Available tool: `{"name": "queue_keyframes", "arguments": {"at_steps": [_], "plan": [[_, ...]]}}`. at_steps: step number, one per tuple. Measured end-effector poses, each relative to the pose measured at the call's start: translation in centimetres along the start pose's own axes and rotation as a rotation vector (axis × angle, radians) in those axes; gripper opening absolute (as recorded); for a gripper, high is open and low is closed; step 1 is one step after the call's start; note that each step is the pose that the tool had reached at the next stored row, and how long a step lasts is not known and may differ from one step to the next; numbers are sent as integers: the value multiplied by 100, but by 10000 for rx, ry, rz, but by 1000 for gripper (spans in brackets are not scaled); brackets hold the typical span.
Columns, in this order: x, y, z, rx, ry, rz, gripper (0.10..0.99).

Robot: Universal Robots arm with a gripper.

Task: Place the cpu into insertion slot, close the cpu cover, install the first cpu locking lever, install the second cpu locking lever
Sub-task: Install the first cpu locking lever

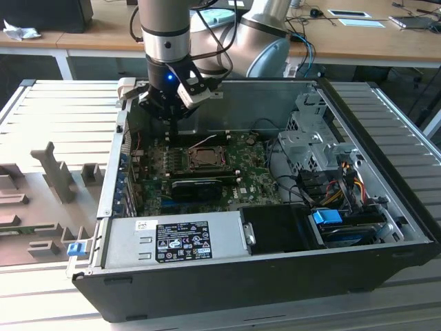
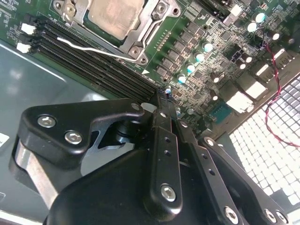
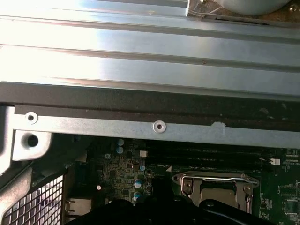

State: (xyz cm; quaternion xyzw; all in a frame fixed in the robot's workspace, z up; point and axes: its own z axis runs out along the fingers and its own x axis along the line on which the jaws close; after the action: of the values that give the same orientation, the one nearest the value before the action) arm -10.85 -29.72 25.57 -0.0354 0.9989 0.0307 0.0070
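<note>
The cpu (image 2: pixel 115 16) lies flat in the insertion slot (image 2: pixel 70 9) on the green board, silvery top up. The cpu cover (image 2: pixel 155 22) lies down around it as a metal frame. A thin silver locking lever (image 2: pixel 93 49) runs along the socket's side next to the memory slots. In the first wrist view the cpu cover (image 3: pixel 187 187) and a lever bar (image 3: pixel 215 177) show at the edge. My gripper (image 2: pixel 163 96) is shut with nothing between its fingers. It hangs over the board beside the socket, towards the case's rear wall. In the exterior view the gripper (image 1: pixel 173 131) is to the left of and behind the cpu (image 1: pixel 205 158).
Black memory slots (image 2: pixel 98 65) lie between gripper and socket. The case's metal wall (image 3: pixel 140 126) rises close behind. A black expansion card (image 1: pixel 196 186), the power supply (image 1: pixel 172 238) and drive cages (image 1: pixel 310 138) crowd the case. A red-black wire (image 2: pixel 274 93) hangs by the rear grille (image 2: pixel 267 136).
</note>
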Motion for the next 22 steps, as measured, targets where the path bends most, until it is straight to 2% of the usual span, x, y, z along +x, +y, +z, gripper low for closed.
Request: {"name": "queue_keyframes", "arguments": {"at_steps": [19, 22], "plan": [[-19, -1, 6, 0, 0, -1, 106], [-24, -7, 25, -52, -3, -1, 106]]}}
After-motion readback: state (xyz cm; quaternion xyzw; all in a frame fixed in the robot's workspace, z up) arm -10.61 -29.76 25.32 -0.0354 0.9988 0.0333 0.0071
